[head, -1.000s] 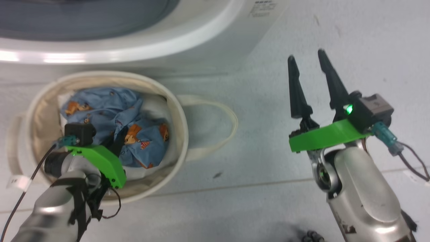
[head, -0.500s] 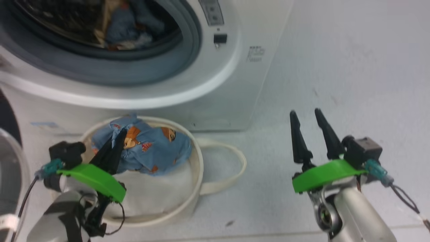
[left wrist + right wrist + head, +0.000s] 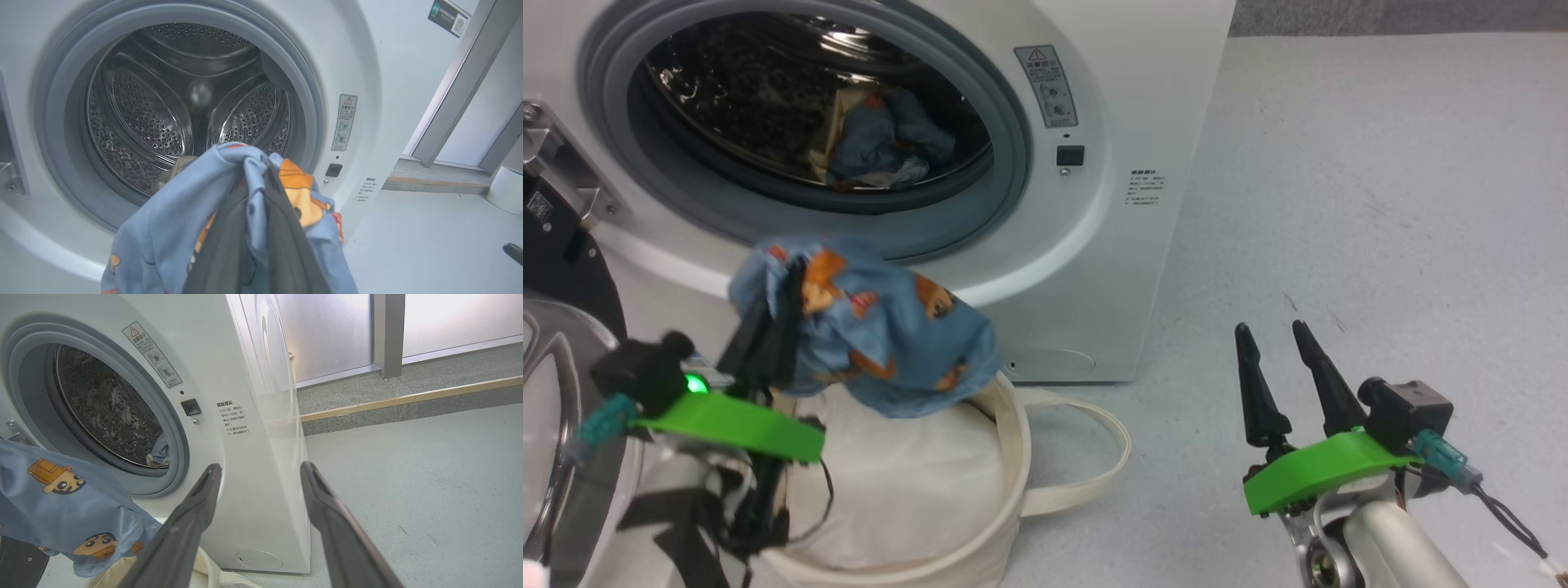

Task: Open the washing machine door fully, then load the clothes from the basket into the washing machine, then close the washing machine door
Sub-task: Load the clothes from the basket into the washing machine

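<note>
The pale grey floor (image 3: 1380, 204) lies under both my hands. On it stands the white front-loading washing machine (image 3: 1160, 98), straight in front of my left gripper (image 3: 783, 294). Its round mouth with the grey rubber ring is uncovered, and my left wrist looks directly into the steel drum. The large round door with the glossy black rim and clear glass centre (image 3: 560, 269) is swung open, and it stands just to the left of my left gripper.

Below my left gripper, close against the front of the machine, sits the small round cream canvas basket (image 3: 1005, 457). One looped fabric handle lies flat on the floor on the side toward my right hand. Inside the basket I see a plain white padding cloth (image 3: 907, 482).

My left gripper is closed tight on the light blue garment with small orange cartoon prints (image 3: 890, 343). It holds the garment in the air above the basket and before the lower edge of the drum mouth. The cloth hangs down in a loose bundle around my two dark fingers. A second garment, cream and blue (image 3: 874, 143), lies inside the drum, beyond my left fingertips.

My right gripper (image 3: 1270, 331) is over the bare floor, well apart from the basket, beside the right corner of the machine. Its fingers are spread apart and they carry nothing.
</note>
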Robot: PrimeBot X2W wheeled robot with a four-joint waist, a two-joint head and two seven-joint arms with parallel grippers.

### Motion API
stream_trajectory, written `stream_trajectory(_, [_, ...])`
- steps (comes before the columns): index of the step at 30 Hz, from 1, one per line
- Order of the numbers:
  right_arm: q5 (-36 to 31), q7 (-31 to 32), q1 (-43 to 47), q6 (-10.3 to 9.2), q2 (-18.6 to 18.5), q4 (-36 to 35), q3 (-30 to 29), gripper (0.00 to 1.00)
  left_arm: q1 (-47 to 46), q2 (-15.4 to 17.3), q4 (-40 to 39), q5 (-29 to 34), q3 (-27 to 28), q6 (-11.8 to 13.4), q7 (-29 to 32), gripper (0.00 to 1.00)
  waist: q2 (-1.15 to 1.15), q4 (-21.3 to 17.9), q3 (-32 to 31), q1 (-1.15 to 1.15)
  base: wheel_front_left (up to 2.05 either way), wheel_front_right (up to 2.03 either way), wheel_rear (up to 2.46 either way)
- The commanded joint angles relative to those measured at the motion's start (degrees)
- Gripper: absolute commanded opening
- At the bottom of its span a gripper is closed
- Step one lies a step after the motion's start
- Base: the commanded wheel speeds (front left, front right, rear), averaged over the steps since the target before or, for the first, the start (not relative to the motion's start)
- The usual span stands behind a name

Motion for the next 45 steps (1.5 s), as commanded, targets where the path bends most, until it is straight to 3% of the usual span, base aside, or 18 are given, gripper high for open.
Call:
stream_trajectory(1, [0.16, -0.7, -0.58, 0.42, -0.59, -1.67, 1.29, 1.0, -4.44, 0.98, -2.14, 0.44, 3.64, -0.12, -0.69, 0.0, 0.0, -0.08, 0.31, 0.01, 0.0, 0.0, 0.0])
stream_trajectory(11, [-0.85, -0.7, -2.71, 0.42, -1.31, -2.27, 2.51, 1.0, -20.94, 0.7, 1.3, 6.2, 11.1, -0.29, -0.7, 0.0, 0.0, -1.95, 5.33, 0.01, 0.0, 0.0, 0.0])
stream_trajectory(17, [-2.33, -0.7, -3.69, 0.42, -1.08, -3.42, 1.93, 1.0, -24.33, 0.29, 6.84, 7.06, 16.39, -0.37, -0.7, 0.0, 0.0, -4.44, 10.87, 0.01, 0.0, 0.0, 0.0])
stream_trajectory(26, [-5.73, -0.7, -5.8, 0.42, 0.63, -6.75, -0.53, 1.0, -31.85, 3.5, 16.65, 6.76, 14.22, -0.4, -0.7, 0.0, 0.0, -7.45, 21.79, 0.01, 0.0, 0.0, 0.0])
stream_trajectory(38, [-7.79, -0.7, -6.38, 0.42, 2.32, -8.51, -1.47, 1.0, -41.9, 9.66, 28.05, 8.1, 9.2, -0.4, -0.7, 0.0, 0.0, -11.84, 27.78, 0.01, 0.0, 0.0, 0.0])
stream_trajectory(42, [-8.47, -0.7, -5.17, 0.42, 2.22, -9.36, -2.71, 1.0, -45.4, 10.42, 25.53, 8.23, 8.78, -0.4, -0.7, 0.0, 0.0, -12.39, 28.91, 0.01, 0.0, 0.0, 0.0])
stream_trajectory(45, [-9.06, -0.7, -4.46, 0.42, 1.93, -10.19, -3.52, 1.0, -47.28, 10.73, 19.1, 9.26, 11.33, -0.4, -0.7, 0.0, 0.0, -12.56, 30.04, 0.01, 0.0, 0.0, 0.0])
